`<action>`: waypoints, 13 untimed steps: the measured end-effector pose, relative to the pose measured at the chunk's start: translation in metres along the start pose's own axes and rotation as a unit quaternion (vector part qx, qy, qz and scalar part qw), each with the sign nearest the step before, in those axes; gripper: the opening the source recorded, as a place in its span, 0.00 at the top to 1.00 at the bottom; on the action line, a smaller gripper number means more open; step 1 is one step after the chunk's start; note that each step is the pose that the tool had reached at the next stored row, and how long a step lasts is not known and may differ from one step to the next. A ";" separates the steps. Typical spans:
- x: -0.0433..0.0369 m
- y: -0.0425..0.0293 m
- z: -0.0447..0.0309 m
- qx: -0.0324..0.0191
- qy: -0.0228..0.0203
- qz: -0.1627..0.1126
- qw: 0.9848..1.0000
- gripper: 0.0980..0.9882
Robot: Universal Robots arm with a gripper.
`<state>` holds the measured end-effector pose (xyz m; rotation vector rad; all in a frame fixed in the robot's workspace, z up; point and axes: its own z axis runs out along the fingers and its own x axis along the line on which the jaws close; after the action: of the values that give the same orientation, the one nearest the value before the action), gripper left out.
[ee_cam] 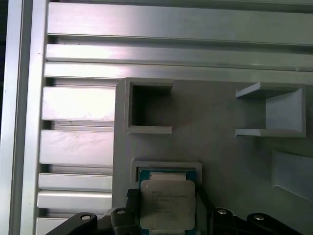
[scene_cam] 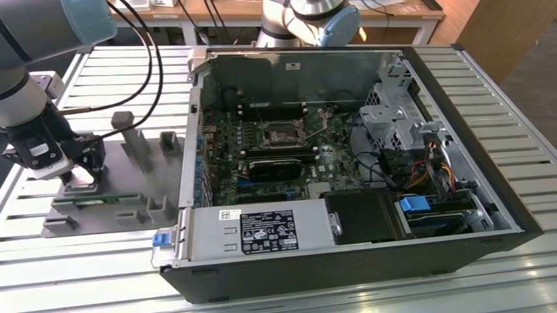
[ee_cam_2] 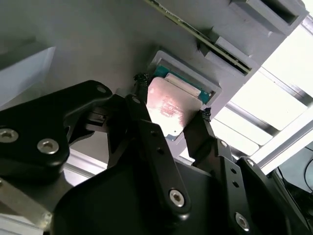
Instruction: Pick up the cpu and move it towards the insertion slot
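Observation:
My gripper point(scene_cam: 81, 180) hangs low over the grey fixture plate point(scene_cam: 130, 215) at the exterior view's left, outside the computer case. In the second wrist view the gripper point(ee_cam_2: 172, 97) has one black finger point(ee_cam_2: 138, 105) on each side of the cpu point(ee_cam_2: 168, 110), pressing its edges. The cpu point(ee_cam: 167, 198) is a silvery square chip and sits just over its shallow square pocket point(ee_cam: 166, 166) on the plate, slightly tilted. The insertion slot point(scene_cam: 283, 135), a metal-framed socket with a dark centre, lies on the motherboard inside the open case, well to the exterior view's right of the gripper.
A narrow green memory stick point(scene_cam: 104, 199) lies on the fixture plate beside the gripper. Grey posts point(scene_cam: 130, 134) and holders point(ee_cam: 146, 105) rise from the plate. The case wall point(scene_cam: 193, 130) stands between plate and motherboard. Cables point(scene_cam: 143, 59) trail from the arm.

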<state>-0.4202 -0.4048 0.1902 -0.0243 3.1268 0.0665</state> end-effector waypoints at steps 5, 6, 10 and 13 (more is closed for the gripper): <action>-0.0002 0.0006 -0.0138 0.000 0.000 0.000 1.000 0.50; -0.0003 0.0007 -0.0169 0.000 0.000 0.000 1.000 0.50; -0.0004 0.0012 -0.0285 0.000 0.000 0.000 1.000 0.50; -0.0005 0.0015 -0.0363 0.000 0.000 0.000 1.000 0.50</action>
<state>-0.4202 -0.4048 0.2265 -0.0244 3.1259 0.0666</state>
